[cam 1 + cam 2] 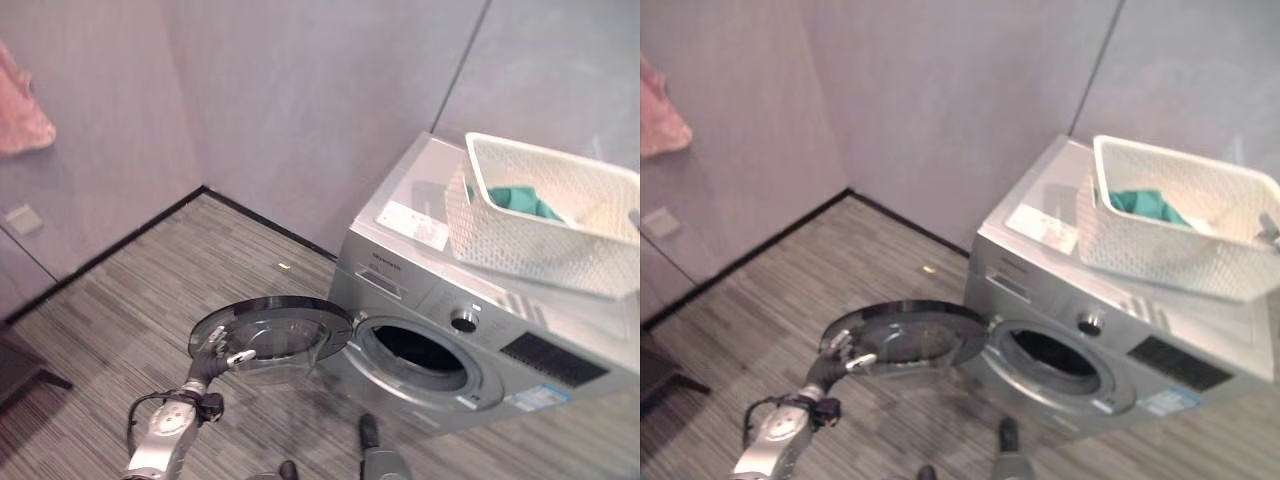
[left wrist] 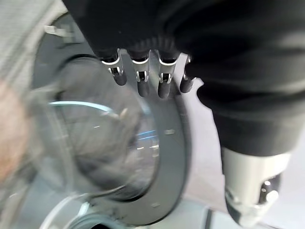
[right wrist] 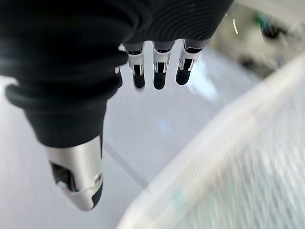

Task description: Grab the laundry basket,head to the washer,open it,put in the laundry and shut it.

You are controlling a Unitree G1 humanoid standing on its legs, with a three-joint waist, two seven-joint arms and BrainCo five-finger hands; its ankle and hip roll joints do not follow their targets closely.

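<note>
The silver washer (image 1: 400, 270) stands against the wall with its round door (image 1: 290, 325) swung wide open to my left, showing the dark drum (image 1: 420, 350). On top of the washer sits the white laundry basket (image 1: 530, 240) with green laundry (image 1: 520, 200) inside. My left hand (image 1: 213, 362) is at the door's outer edge, open, with its fingers (image 2: 143, 78) relaxed against the door's glass and rim. My right hand (image 3: 159, 67) hovers just outside the basket's white rim (image 3: 214, 148), above the washer's top, open and holding nothing.
A pink cloth (image 1: 20, 105) hangs on the left wall above a wall plate (image 1: 22, 218). A small light scrap (image 1: 284, 267) lies on the striped floor near the washer's left corner. Dark furniture (image 1: 20, 370) juts in at the lower left.
</note>
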